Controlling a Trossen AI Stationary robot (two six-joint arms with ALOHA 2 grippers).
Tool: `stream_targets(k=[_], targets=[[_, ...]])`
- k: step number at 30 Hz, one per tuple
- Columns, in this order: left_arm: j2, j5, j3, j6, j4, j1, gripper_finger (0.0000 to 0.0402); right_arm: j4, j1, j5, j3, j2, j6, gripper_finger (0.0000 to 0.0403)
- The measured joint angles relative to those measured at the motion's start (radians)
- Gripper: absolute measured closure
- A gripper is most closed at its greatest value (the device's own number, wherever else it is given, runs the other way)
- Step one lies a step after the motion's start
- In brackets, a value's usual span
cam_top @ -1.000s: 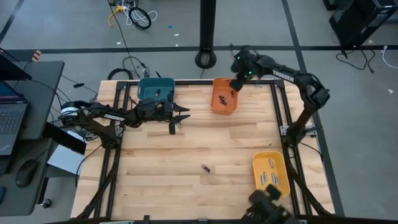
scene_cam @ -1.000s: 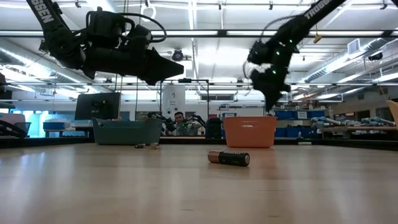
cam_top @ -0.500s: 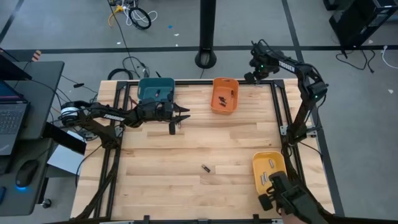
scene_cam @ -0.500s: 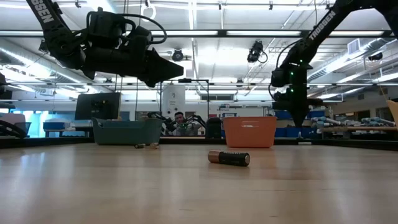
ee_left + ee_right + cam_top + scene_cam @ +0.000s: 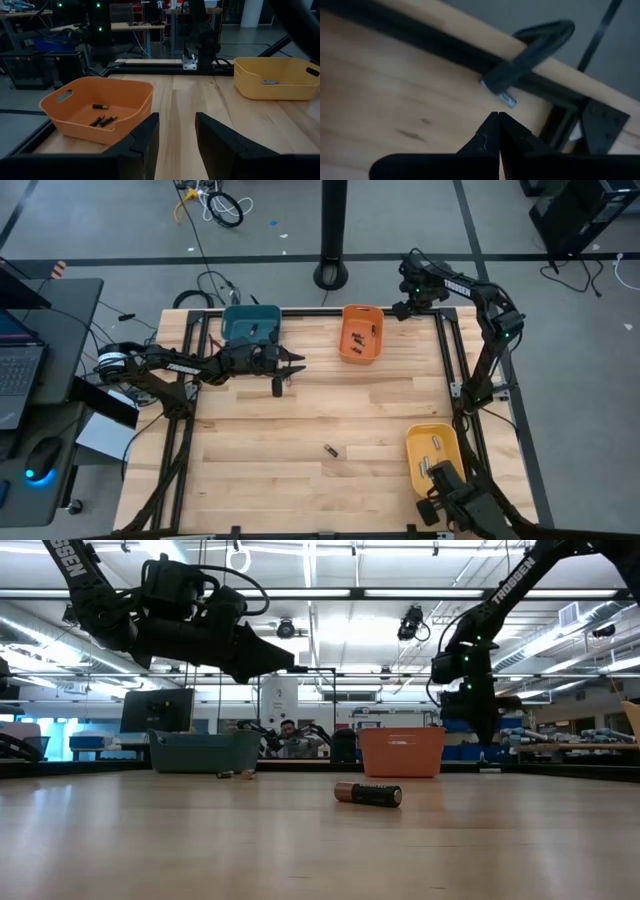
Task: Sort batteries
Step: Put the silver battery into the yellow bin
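One dark, gold-ended battery [image 5: 330,450] [image 5: 368,794] lies on its side on the bare wood near the table's middle. More batteries lie in the orange bin [image 5: 360,333] [image 5: 100,107] and in the yellow bin [image 5: 435,458] [image 5: 272,75]. My left gripper [image 5: 298,363] [image 5: 176,120] hovers level beside the teal bin [image 5: 250,325], open, with nothing between its fingers. My right gripper [image 5: 402,308] [image 5: 498,117] hangs pointing down over the table's far right corner, to the right of the orange bin, shut and empty.
A black frame rail and a clamp [image 5: 530,55] run along the far edge under my right gripper. A dark shape [image 5: 465,502] reaches in at the near right edge by the yellow bin. Two small things [image 5: 235,775] lie on the wood before the teal bin.
My right gripper has swung from above the orange bin toward the table's far right corner, sinking a little and rolling as it went, and has slowed there. My left arm has kept still. The lone battery has not moved.
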Motion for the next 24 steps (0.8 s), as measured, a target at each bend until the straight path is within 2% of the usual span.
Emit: stream_targets(k=[6, 12, 16, 19, 24], targets=[[0.000, 0.000, 0.000, 0.001, -0.008, 0.000, 0.0266, -0.053, 0.078, 0.025, -0.042, 0.000, -0.022, 0.0395], [0.000, 0.000, 0.000, 0.002, -0.009, 0.000, 0.0266, -0.176, 0.169, 0.024, -0.086, -0.037, -0.033, 0.0396], [0.000, 0.000, 0.000, 0.000, -0.012, 0.000, 0.0266, -0.220, 0.213, 0.019, -0.145, -0.132, 0.007, 0.0396], [0.000, 0.000, 0.000, -0.002, -0.017, 0.000, 0.0266, -0.245, 0.248, 0.019, -0.239, -0.231, 0.029, 0.0396], [0.000, 0.000, 0.000, -0.002, -0.020, 0.000, 0.0266, -0.284, 0.390, -0.061, -0.421, -0.434, 0.089, 0.0396]])
